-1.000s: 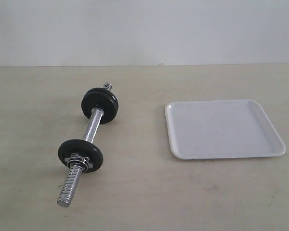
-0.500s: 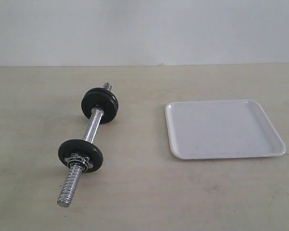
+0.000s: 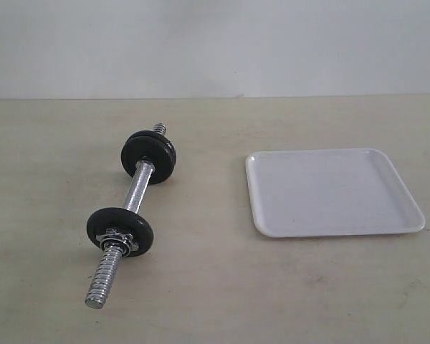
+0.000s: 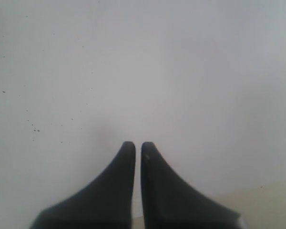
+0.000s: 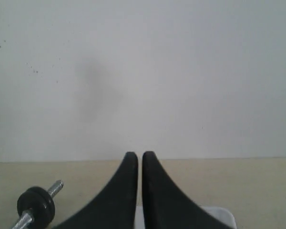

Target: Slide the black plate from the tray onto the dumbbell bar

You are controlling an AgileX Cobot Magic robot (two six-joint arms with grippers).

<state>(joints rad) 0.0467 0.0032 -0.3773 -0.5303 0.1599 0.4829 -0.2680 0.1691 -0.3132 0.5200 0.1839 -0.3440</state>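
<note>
1. Two grippers, both outside the exterior frame. Left gripper (image 4: 138,145): jaws closed tip to tip, nothing between them, facing blank wall. Right gripper (image 5: 139,155): likewise closed and empty.
2. Lower left of the exterior frame: bare threaded end (image 3: 102,283) of the dumbbell bar (image 3: 134,195), lying on the surface (image 3: 215,301).
3. Just above it: near disc (image 3: 120,223), with the chrome star nut (image 3: 119,238) against its near face.
4. Centre right: the tray (image 3: 333,192), white, flat on the surface, well apart from the bar. Nothing lies in it.
5. Upper left of centre: far discs (image 3: 161,163), two pressed face to face on the bar, with a short thread stub beyond. The black plate (image 3: 140,147) is most likely one of this pair; which one I cannot tell.
6. Change over the last second: none. Bar, discs and tray sit as they did, and no arm has entered the frame.
7. Reading: plate off the tray, on the bar, arms clear. The task looks finished. No nut shows at the far end, so that pair could slip if the bar tips.
</note>
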